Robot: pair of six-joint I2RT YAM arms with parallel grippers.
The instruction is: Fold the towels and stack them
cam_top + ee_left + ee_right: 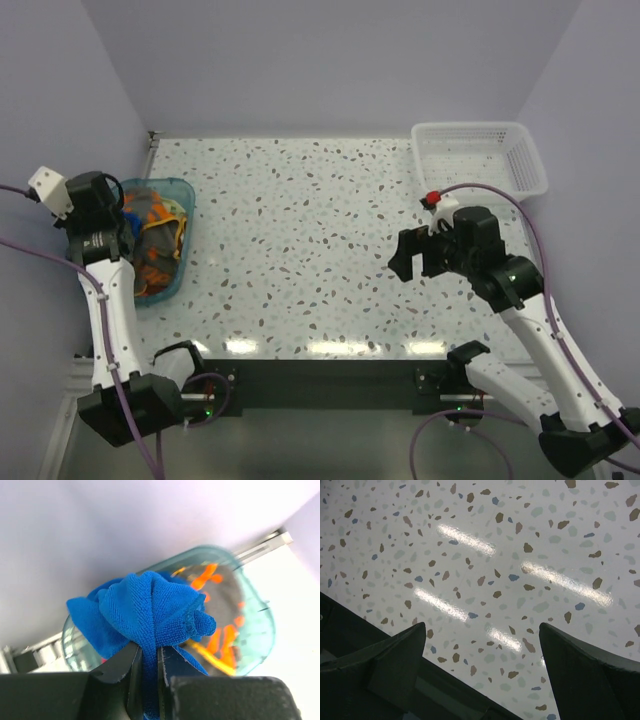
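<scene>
A royal blue towel (150,607) is bunched up and pinched between the jaws of my left gripper (149,651), which is shut on it just above the teal tub (262,615). More towels, grey with orange blotches (224,639), lie crumpled inside the tub. In the top view the left gripper (124,216) hangs over the tub (186,190) at the table's left edge, with the towel pile (160,238) below it. My right gripper (405,262) hovers over the bare table on the right, open (482,625) with nothing between its fingers.
A white mesh basket (480,160) stands at the back right corner. The speckled tabletop (300,240) stretches between tub and basket. Walls close in on the left, back and right.
</scene>
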